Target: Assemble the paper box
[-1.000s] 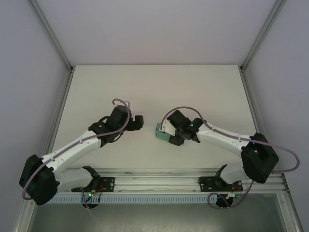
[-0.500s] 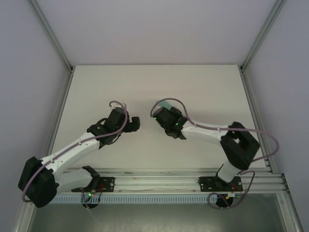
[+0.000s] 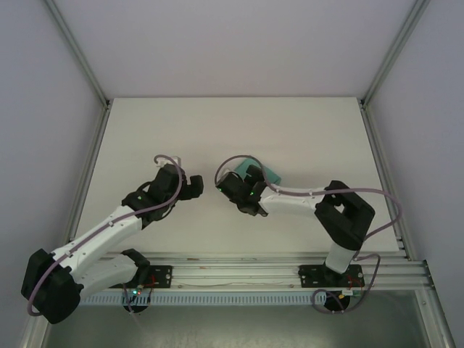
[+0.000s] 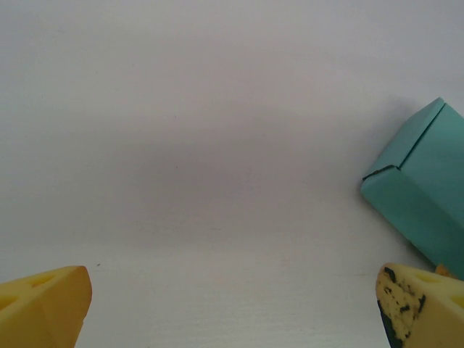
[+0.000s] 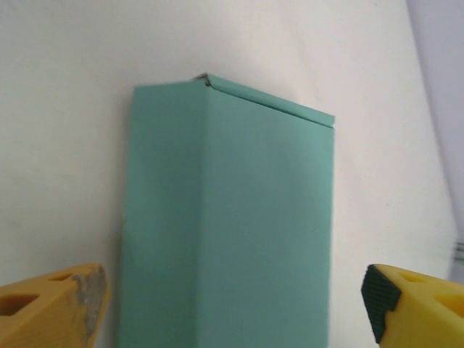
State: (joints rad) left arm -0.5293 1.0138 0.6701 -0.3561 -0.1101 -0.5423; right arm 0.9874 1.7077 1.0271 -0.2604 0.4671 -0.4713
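I begin at the left. In the top view the left gripper (image 3: 194,187) is over the white table (image 3: 232,123), a little to 9 o'clock of the table's middle, and it points toward 3 o'clock. In the left wrist view its two yellow fingers (image 4: 45,306) are at the bottom corners of the picture, far from each other. The jaws are wide apart and I see only bare table between them. In that same view the teal-green paper box (image 4: 424,196) lies at 3 o'clock, apart from the fingers, and I can see a folded seam on its near end.

Going to the right, the right gripper (image 3: 251,176) is near the middle of the table and points toward 1 o'clock, at the paper box (image 3: 270,172), which lies flat on the table just beside it. In the right wrist view the paper box (image 5: 232,217) is folded into a long rectangular shape running from 6 o'clock to 12 o'clock. A thin flap edge stands a little proud at its far end. The right gripper (image 5: 232,304) has its jaws wide, one yellow finger (image 5: 54,308) on each side of the box. I see a narrow strip of table between each finger and the card, so it does not hold the box.
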